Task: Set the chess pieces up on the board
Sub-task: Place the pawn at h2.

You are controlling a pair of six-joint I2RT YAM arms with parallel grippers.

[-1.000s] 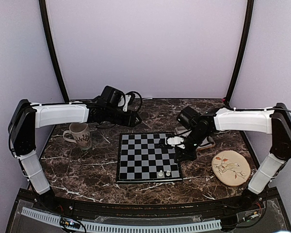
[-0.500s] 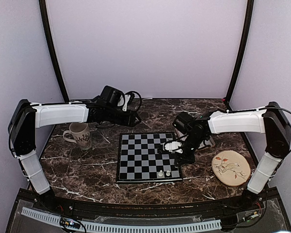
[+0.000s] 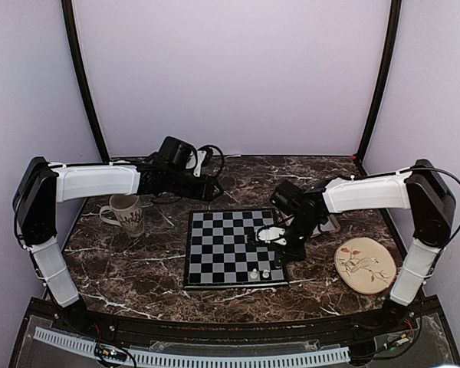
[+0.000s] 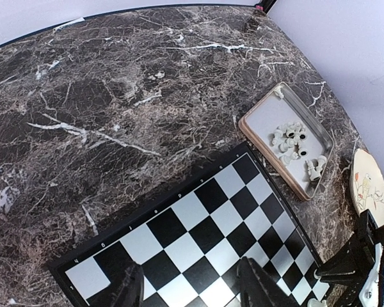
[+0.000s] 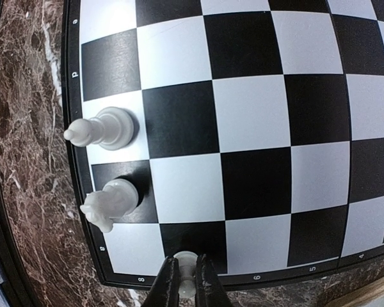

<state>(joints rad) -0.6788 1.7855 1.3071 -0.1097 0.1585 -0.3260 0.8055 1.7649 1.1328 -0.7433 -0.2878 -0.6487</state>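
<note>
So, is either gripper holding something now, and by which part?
The right gripper pinches a white chess piece; which part, I cannot tell. The left gripper holds nothing.

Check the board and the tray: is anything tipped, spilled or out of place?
Nothing stands out. Two chess pieces stand upright on neighbouring edge squares of the board, the right gripper holds a third near the board's corner, and the rest lie jumbled inside the tray, none spilled.

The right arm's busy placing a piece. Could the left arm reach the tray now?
Probably, at a stretch: nothing lies between the left hand and the tray, though the right arm hangs close by.
</note>
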